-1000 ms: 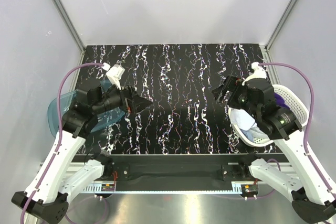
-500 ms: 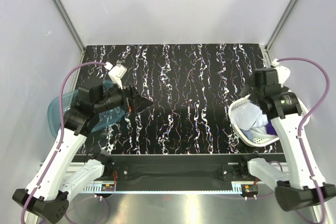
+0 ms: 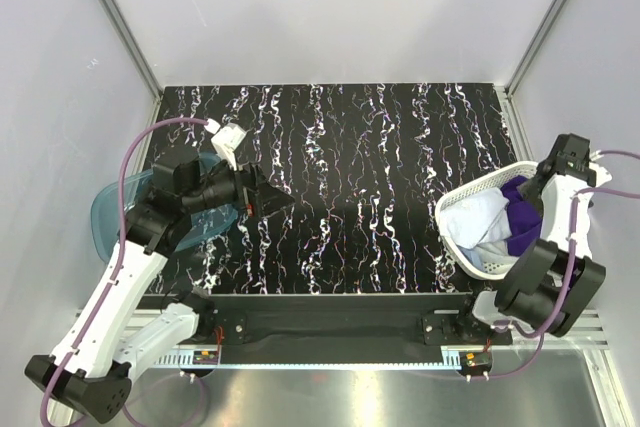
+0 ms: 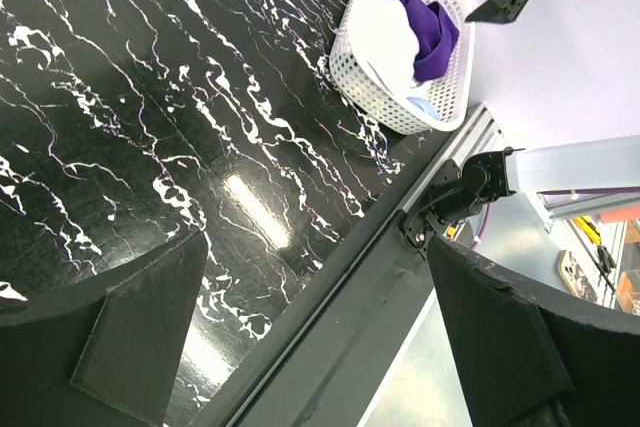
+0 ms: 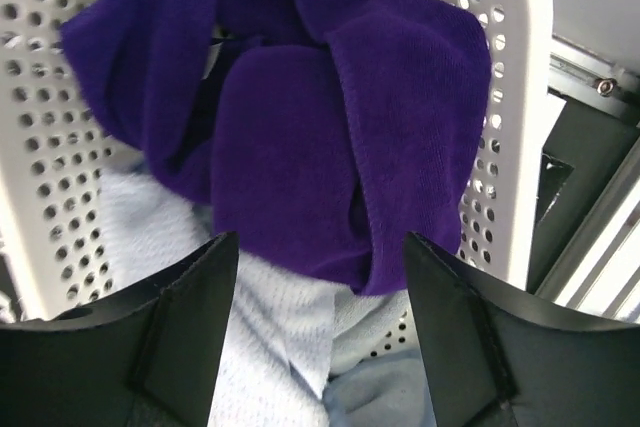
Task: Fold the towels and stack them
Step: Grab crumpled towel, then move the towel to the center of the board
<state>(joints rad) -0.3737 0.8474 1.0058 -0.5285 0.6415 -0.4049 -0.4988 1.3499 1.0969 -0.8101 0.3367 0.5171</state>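
The towels lie bunched in the white perforated basket (image 3: 452,209) at the table's right edge. The deep purple towel (image 5: 320,127) is on top, also visible from above (image 3: 520,207). Under it lie a white speckled towel (image 5: 250,347) and a light blue one (image 5: 400,402). My right gripper (image 5: 318,247) hovers open just above the purple towel's lower edge, with its fingers on either side of it and apart from it; from above the gripper (image 3: 545,175) is over the basket's far right. My left gripper (image 3: 270,197) is open and empty over the table's left part.
A translucent teal tub (image 3: 110,212) sits at the left edge, under the left arm. The black marbled tabletop (image 3: 350,167) lies between the arms. In the left wrist view the basket (image 4: 350,42) is far off, and the table's metal front rail (image 4: 400,247) runs between my fingers.
The right arm has swung from the table's right part out over the basket and tipped down onto the purple towel, and its jaws have narrowed a little. The left arm has hardly moved.
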